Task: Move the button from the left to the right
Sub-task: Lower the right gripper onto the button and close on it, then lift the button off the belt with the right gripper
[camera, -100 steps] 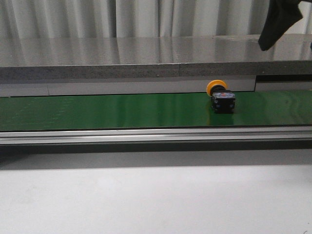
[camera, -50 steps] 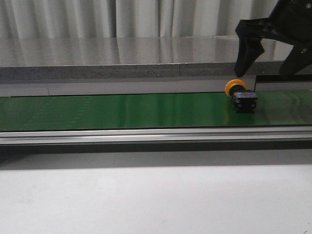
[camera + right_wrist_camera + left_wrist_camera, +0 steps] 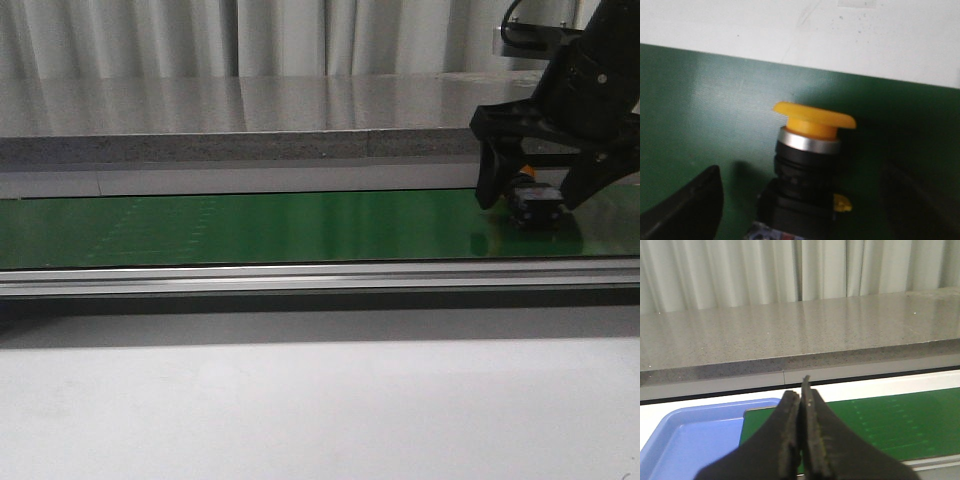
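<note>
The button [image 3: 535,199] sits right between the spread fingers of the right gripper [image 3: 530,195], not yet gripped!

It lies on its side on the green belt [image 3: 250,228], orange cap [image 3: 814,118] pointing away from the wrist, dark body nearest the palm, a finger to each flank with daylight showing. The left gripper [image 3: 802,412] is pinched closed, empty, well away in front of the belt's left end.

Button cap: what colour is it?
Orange-yellow cap, clearest in the right wrist view.
</note>
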{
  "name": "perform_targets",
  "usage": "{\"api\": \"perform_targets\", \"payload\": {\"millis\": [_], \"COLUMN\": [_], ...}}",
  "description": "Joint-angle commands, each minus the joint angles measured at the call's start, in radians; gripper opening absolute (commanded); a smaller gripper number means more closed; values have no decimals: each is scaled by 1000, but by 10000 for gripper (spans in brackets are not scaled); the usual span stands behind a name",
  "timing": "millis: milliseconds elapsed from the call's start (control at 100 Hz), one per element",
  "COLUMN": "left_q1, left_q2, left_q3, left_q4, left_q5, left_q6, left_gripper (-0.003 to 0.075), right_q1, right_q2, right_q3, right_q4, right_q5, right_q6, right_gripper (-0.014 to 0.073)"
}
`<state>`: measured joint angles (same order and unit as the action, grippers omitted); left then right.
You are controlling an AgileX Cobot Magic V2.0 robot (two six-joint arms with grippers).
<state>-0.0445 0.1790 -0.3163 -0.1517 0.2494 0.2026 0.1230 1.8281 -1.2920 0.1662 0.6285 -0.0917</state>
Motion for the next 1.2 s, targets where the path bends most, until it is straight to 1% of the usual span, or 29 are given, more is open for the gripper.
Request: {"api": "perform_targets", "payload": {"millis": [0, 100, 170, 220, 360, 520, 740, 820, 950, 1190], "left_q1": [-8, -8, -8, -8, -8, -8, -8, -8, -8, -8], "left_q2": [8, 8, 8, 8, 8, 8, 8, 8, 8, 8], "left_q3": [-29, -29, -29, -29, -29, -29, -29, -29, -29, -29], "left_q4": [-11, -11, -11, -11, -11, -11, -11, -11, -11, -11], "left_q5": [-82, -82, -82, -82, -82, -82, -82, -82, -82, -82], "left_q6": [-1, -1, -1, -1, -1, -1, -1, -1, -1, -1], "left_gripper": [-20, -20, -20, -20, -20, -20, -20, -20, -20, -20], "right_q1": [3, 3, 2, 2, 2, -2, -52, -87, -159, -336], "right_q2": [-37, -38, -39, -39, -41, -52, -72, -79, -86, -86], "right_q3": [-33, -33, -35, -40, -79, -155, -253, -271, -274, -274], "right_q4": [1, 1, 1, 1, -13, -70, -143, -166, -166, -166], "right_q5": [-37, -30, -15, 4, 73, 157, 264, 282, 283, 253], "right_q6": [-13, -13, -13, -13, -13, -13, -13, -23, -81, -152], "right_gripper": [513, 366, 307, 293, 290, 290, 290, 290, 290, 290]}}
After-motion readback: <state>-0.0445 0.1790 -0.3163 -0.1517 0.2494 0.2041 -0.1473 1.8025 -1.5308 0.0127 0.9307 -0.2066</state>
